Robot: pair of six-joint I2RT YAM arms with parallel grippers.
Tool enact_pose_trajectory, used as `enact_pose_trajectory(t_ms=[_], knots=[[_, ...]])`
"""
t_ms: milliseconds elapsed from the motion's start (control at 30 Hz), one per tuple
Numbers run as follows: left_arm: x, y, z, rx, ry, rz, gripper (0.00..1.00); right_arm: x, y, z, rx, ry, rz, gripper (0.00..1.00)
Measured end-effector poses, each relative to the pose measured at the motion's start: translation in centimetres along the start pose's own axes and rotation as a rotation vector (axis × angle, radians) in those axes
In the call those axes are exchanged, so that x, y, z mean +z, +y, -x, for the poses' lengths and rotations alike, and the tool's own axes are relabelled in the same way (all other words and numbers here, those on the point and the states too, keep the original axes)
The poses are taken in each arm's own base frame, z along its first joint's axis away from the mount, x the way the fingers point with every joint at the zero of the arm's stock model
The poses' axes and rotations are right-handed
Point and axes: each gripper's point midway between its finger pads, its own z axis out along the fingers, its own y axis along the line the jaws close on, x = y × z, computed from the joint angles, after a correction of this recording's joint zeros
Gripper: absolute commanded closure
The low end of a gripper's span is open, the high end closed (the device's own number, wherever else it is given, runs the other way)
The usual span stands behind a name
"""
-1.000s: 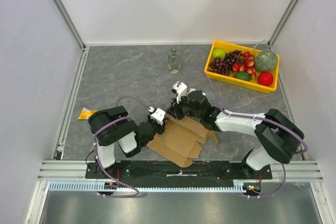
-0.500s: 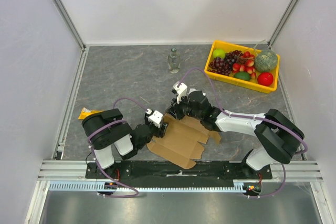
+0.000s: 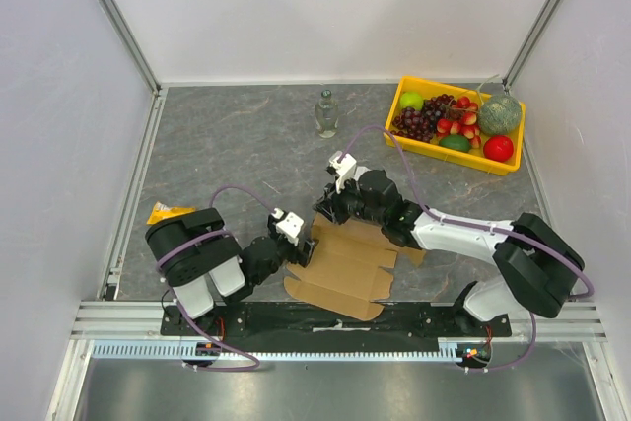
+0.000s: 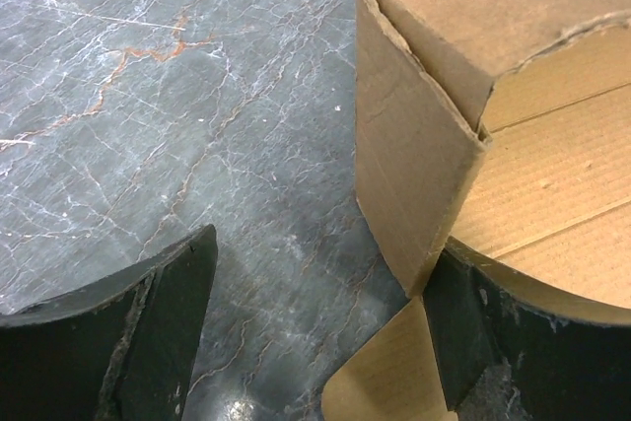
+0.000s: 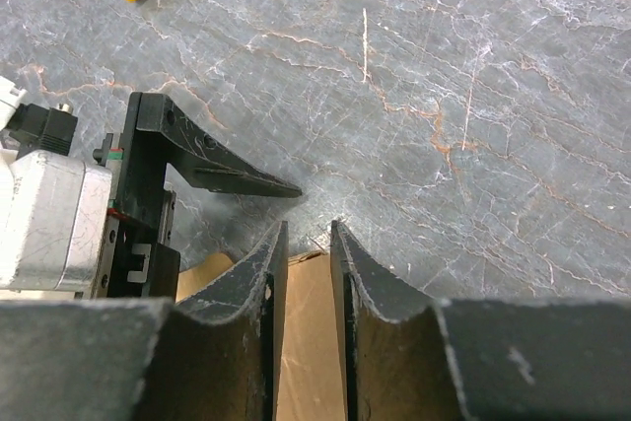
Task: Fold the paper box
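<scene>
The left gripper [image 4: 320, 263] is spread wide and holds nothing, with a raised wall of the paper box [image 3: 345, 265] standing between its 2 fingers [image 4: 148, 332]. The right gripper [image 5: 308, 234] has its jaws drawn narrow, above the box's far-left edge. The box lies part-folded on the grey marbled table [image 3: 237, 145] just ahead of the 2 arm bases, and further out sit a yellow packet [image 3: 165, 212] at the left, a glass bottle [image 3: 325, 113] and a yellow fruit tray [image 3: 463, 157] in the far right corner, all within plain white walls [image 3: 325, 7].
</scene>
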Motion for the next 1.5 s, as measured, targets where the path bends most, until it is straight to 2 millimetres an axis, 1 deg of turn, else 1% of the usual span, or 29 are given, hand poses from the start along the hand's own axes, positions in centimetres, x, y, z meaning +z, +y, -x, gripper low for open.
enact_pose_trajectory(t_ms=[200,400,600,700,867,1000,1100,1267,1367,1500], knots=[[-0.2,-0.3,-0.1,-0.001,0.003,-0.013,0.09,-0.6,0.2,0.6,-0.002,-0.009,0.002,0.74],[-0.4,-0.8,-0.1,-0.006,0.008,-0.042,0.05,-1.2,0.6,1.2,-0.007,-0.025,0.013,0.73],[-0.7,-1.2,0.0,-0.012,0.013,-0.062,0.04,-1.6,0.6,0.6,-0.008,-0.005,0.011,0.71],[-0.8,-1.2,0.5,-0.022,0.000,-0.063,0.04,-1.8,0.6,0.5,-0.008,0.002,0.012,0.71],[-0.9,-1.3,2.0,-0.043,-0.045,-0.067,0.03,-2.1,0.7,0.8,-0.014,-0.005,0.015,0.73],[-1.1,-1.4,3.8,-0.060,-0.099,-0.071,0.02,-2.2,1.0,0.9,-0.016,-0.006,0.025,0.76],[-1.2,-1.4,5.2,-0.072,-0.145,-0.076,0.02,-2.3,1.1,0.9,-0.016,-0.003,0.035,0.77],[-1.8,-2.0,7.9,-0.090,-0.222,-0.113,0.02,-2.4,1.3,0.1,-0.011,0.013,0.047,0.77],[-2.2,-2.3,8.4,-0.089,-0.226,-0.134,0.02,-2.4,1.3,-0.3,-0.009,0.021,0.047,0.78],[-2.8,-2.1,8.6,-0.086,-0.213,-0.135,0.02,-2.5,1.3,-0.7,-0.003,0.030,0.048,0.81]])
